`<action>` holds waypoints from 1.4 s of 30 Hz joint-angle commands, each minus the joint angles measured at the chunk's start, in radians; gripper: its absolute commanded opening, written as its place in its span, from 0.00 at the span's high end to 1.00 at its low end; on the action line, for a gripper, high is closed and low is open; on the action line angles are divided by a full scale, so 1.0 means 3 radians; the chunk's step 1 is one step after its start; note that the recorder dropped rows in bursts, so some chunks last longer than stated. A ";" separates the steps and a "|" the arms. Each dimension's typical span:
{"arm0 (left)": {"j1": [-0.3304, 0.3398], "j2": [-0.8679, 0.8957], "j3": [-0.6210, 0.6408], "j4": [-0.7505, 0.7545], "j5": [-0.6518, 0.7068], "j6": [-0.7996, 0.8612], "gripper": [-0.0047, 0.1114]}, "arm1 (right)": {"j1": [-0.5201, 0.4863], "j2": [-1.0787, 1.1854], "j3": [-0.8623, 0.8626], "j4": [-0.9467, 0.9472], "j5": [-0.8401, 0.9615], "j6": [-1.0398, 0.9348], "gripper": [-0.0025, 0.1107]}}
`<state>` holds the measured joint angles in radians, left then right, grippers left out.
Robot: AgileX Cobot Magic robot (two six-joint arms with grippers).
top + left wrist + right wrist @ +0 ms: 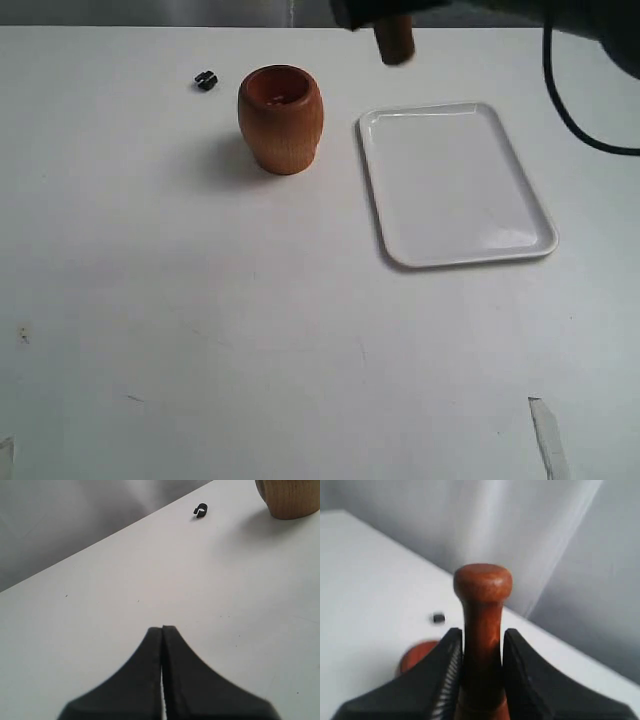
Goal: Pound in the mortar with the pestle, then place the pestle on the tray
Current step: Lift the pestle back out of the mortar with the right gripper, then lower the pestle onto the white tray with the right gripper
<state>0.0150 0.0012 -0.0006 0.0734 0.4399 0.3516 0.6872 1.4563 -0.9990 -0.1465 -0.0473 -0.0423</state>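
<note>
Mostly cut off: pestle (394, 42) pinched by the right gripper (482, 636)

Only the thick rounded end of the pestle shows in the exterior view, poking down from the top edge of the frame. The dark body of the right gripper above it is cropped, so its grip cannot be read there. The right wrist view settles it: both black fingers (525, 660) pinch the thin handle just below the small knob, while the thick end is hidden beneath them.

Behind one finger a blurred sliver of the mortar (281, 118) peeks out, and the rest is blocked. On the white surface (250, 330) the mortar stands upright, well apart from the pestle, its reddish inside partly visible. Near it lies the white tray (460, 190), not touching it. A tiny black object (205, 81) sits near the mortar's other side, too small to identify.

The left gripper (162, 629) appears only in its own wrist view, its fingers (145, 670) pressed together, with the mortar cropped at a corner. A black cable (565, 105) loops in from the right edge.
</note>
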 commanded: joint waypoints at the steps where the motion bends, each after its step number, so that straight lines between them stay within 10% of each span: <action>1: -0.0026 -0.0004 0.0002 -0.0024 -0.0010 -0.0027 0.96 | -0.0113 -0.0066 0.0030 0.0116 0.0995 0.0122 0.98; 27: -0.0026 -0.0004 0.0002 -0.0024 -0.0010 -0.0027 0.96 | -0.0741 0.1594 -0.0762 0.0314 0.1912 0.0141 0.98; 31: -0.0026 -0.0004 0.0002 -0.0024 -0.0010 -0.0027 0.96 | -0.0741 0.1594 -0.0785 0.0322 0.1870 0.0141 0.78; 37: -0.0026 -0.0004 0.0002 -0.0024 -0.0010 -0.0027 0.96 | -0.0741 0.1594 -0.0785 0.0328 0.1797 0.0141 0.19; 42: -0.0026 -0.0004 0.0002 -0.0024 -0.0010 -0.0027 0.96 | -0.0735 0.1501 -0.0768 0.0328 0.1706 0.0141 0.13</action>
<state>0.0150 0.0012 -0.0006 0.0734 0.4399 0.3516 0.4696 1.9361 -1.2277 -0.0539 0.4907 0.0090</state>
